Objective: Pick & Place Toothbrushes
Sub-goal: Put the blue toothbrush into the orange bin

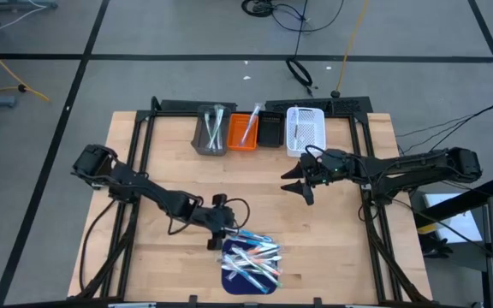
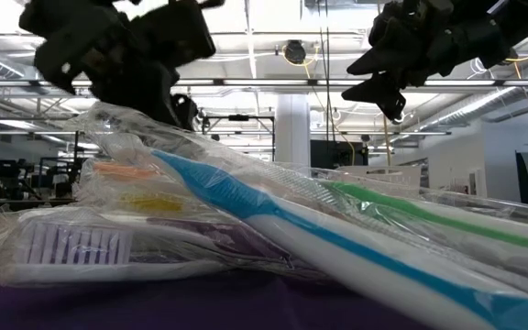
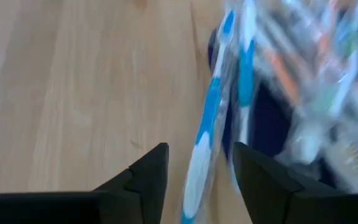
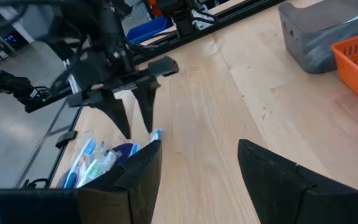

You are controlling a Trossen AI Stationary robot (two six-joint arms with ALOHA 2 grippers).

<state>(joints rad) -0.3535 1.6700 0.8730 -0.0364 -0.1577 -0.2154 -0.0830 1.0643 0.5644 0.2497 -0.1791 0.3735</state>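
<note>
The toothbrushes lie in clear wrappers in a loose heap on a dark blue mat near the table's near edge. My left gripper hangs open over the heap's left end, fingers pointing down. In the left wrist view, a blue and white toothbrush runs between the fingers of my left gripper, with a gap on each side. My right gripper is open and empty above the bare table, in front of the white bin. From the right wrist view, the left gripper stands just above the heap.
Several bins stand in a row at the far edge: grey with a few toothbrushes, orange with one, black, and the white one. Bare wooden table lies between the bins and the mat. A dark frame rims the table.
</note>
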